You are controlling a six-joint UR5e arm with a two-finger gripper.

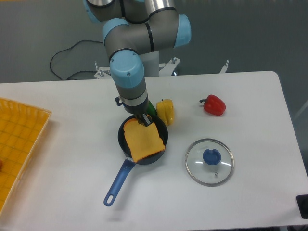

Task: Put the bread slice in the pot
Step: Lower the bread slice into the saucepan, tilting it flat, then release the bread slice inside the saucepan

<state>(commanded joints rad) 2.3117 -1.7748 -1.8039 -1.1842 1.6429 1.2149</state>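
Note:
The bread slice (142, 140), flat and yellow-orange with a darker crust, lies across the top of the pot (126, 148), a small dark round saucepan at the table's middle whose blue handle with a loop hole points to the front left. The slice covers most of the pot's opening. My gripper (145, 120) hangs straight down over the slice's far edge. Its fingertips are at that edge. The arm's wrist hides most of the jaws, so I cannot tell whether they grip the slice.
A yellow bell pepper (166, 112) stands just behind the pot, close to the gripper. A red pepper (214, 105) sits at the right. A glass lid with a blue knob (210, 161) lies right of the pot. A yellow tray (17, 144) is at the left edge.

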